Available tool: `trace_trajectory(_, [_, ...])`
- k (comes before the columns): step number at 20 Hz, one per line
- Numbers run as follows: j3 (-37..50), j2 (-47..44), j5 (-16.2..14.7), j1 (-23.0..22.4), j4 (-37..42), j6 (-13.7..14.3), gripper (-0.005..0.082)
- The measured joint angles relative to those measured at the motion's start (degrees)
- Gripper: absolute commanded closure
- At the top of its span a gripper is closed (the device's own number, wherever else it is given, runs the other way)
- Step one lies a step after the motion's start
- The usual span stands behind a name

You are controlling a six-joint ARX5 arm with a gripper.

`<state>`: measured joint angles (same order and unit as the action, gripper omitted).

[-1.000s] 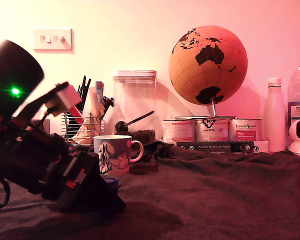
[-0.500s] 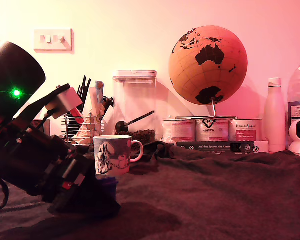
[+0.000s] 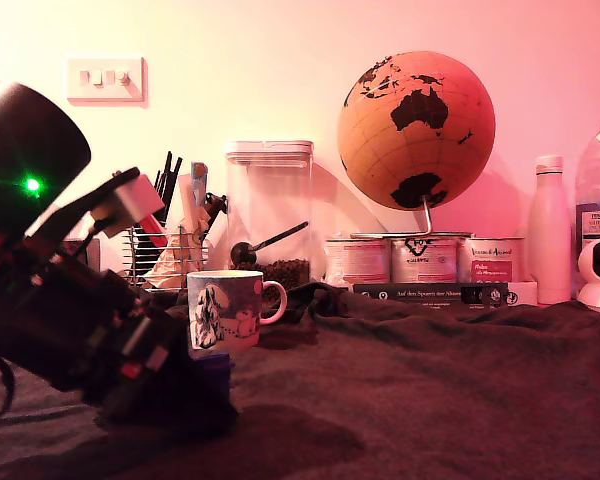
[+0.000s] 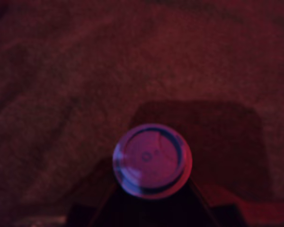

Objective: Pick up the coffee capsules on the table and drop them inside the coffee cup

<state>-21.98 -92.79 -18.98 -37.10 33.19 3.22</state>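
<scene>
From the exterior view, the arm leans low over the wrinkled dark cloth of the table (image 3: pixel 430 400), its gripper (image 3: pixel 195 395) down by a blue capsule (image 3: pixel 218 365) just in front of the glossy printed coffee cup (image 3: pixel 226 310), probably for a grab. The wrist view shows the capsule's round rimmed face (image 4: pixel 152 160) sitting between dark finger shapes; they've most likely closed on it.

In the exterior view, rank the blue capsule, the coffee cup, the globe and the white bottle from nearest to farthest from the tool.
1. Blue capsule: right at the tool, low at the view's left.
2. Coffee cup: just behind and above the capsule.
3. Globe: at the back wall, right of centre.
4. White bottle: farther toward the view's right.
</scene>
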Motion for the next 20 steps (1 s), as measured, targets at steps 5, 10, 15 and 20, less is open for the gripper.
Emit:
trace_trajectory(5, [0.0,3.9,0.0,0.0,0.7,0.0,0.0612])
trace_trajectory(10, [0.0,10.9,0.6,0.8,0.2,0.0,0.0613])
trace_trajectory(15, [0.0,18.0,2.7,4.9,-1.0,0.0,0.0612])
trace_trajectory(20, [0.0,21.5,3.1,11.8,-2.0,0.0,0.0612])
